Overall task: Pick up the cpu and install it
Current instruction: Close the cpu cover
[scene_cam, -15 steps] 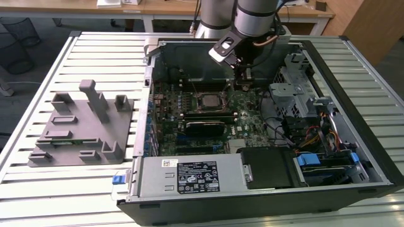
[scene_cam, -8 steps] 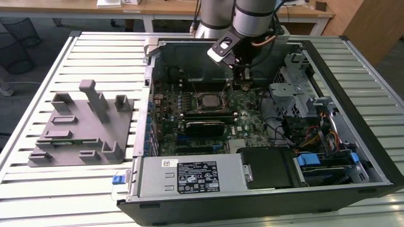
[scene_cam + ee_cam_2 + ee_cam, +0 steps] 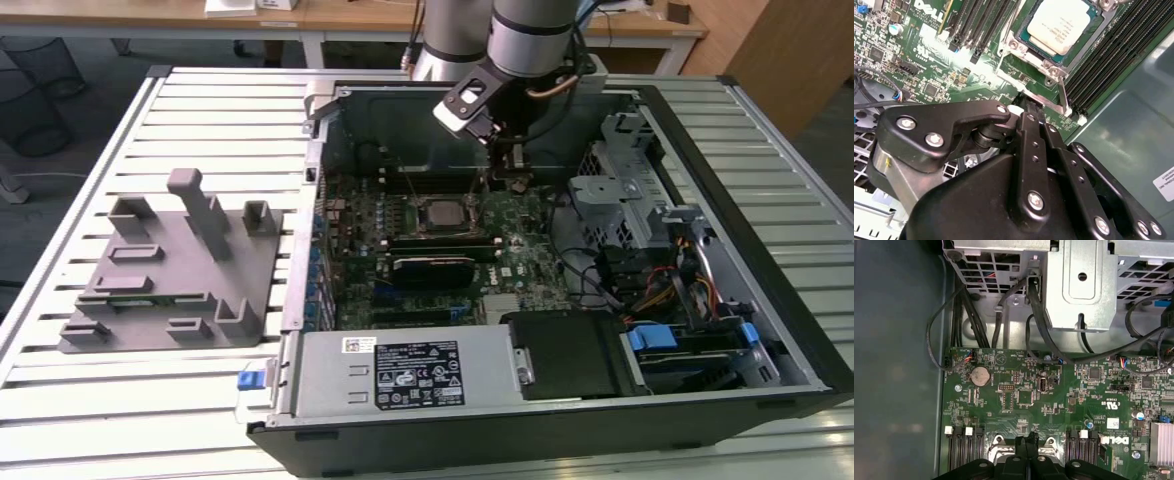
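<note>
The cpu (image 3: 1059,25) lies flat in the motherboard socket, its pale silver-white top facing up inside the metal frame. In the exterior view the cpu (image 3: 441,212) sits mid-board inside the open computer case. My gripper (image 3: 507,182) reaches down into the case just to the exterior view's right of the socket. Its two black fingers (image 3: 1030,131) are pressed together, and the tips (image 3: 1029,441) rest at the socket's edge beside the thin metal lever (image 3: 1062,96). Nothing shows between the fingers.
A grey plastic fixture (image 3: 174,270) with upright posts stands on the slatted table at the exterior view's left. Inside the case are memory slots (image 3: 1114,55), a black block (image 3: 434,268) below the socket, a metal drive cage (image 3: 1081,285) with black cables (image 3: 1039,315), and a power supply (image 3: 400,370).
</note>
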`<state>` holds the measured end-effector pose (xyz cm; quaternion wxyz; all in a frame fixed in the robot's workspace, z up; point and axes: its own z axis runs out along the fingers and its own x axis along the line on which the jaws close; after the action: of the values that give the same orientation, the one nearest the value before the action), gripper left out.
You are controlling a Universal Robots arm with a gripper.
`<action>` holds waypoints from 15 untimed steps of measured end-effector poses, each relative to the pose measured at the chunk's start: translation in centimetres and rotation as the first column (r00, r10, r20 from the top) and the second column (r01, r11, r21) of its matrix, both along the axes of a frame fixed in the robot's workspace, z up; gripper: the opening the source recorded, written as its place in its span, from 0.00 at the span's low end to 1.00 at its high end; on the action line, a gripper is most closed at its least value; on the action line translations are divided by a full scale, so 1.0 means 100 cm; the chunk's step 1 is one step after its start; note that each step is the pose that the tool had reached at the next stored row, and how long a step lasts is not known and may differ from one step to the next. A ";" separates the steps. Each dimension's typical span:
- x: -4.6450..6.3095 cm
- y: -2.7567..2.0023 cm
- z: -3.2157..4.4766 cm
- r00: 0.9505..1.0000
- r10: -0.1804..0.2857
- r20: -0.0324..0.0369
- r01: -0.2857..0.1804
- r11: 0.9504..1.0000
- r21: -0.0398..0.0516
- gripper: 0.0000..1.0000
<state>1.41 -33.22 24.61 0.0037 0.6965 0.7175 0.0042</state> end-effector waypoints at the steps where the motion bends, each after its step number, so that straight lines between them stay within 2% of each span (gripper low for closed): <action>1: -0.001 0.0000 0.0000 1.000 0.000 0.000 0.000 1.000 0.000 0.11; 15: -0.011 0.0000 -0.0006 1.000 0.000 0.000 0.000 1.000 0.000 0.11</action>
<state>0.27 -33.22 24.55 0.0037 0.6965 0.7175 0.0042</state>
